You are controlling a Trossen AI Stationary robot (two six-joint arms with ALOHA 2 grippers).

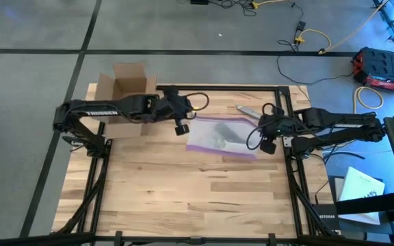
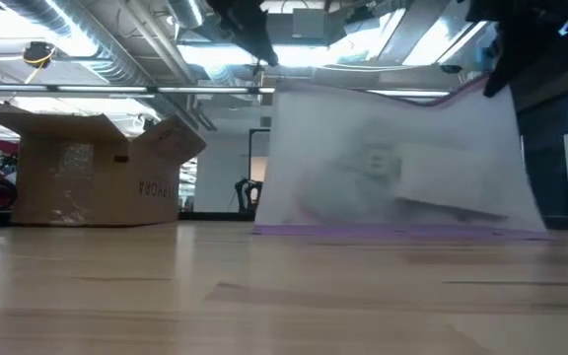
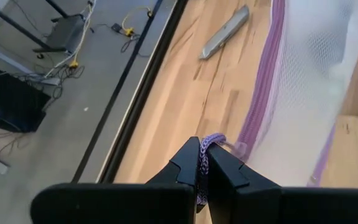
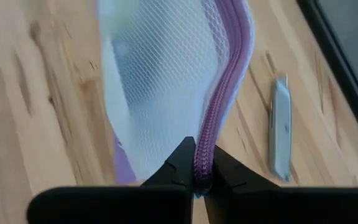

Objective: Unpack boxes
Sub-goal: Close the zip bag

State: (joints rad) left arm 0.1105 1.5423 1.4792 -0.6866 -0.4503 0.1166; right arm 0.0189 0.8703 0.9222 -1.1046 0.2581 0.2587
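Now the mesh bag [image 1: 221, 137] is held up over the table by its purple zip edge, pinched at one end by the left gripper [image 3: 202, 177] and at the other by the right gripper [image 4: 202, 176]. The box [image 1: 125, 89] is left standing open at the far left corner, so the unpacking looks largely done, with the bag not yet set down.

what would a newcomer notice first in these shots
Most striking is the clear mesh bag with a purple zip edge, held up off the table's far middle, the left tool and right tool each shut on that edge. Behind the left arm stands the open cardboard box; a grey knife-like tool lies beyond the bag.
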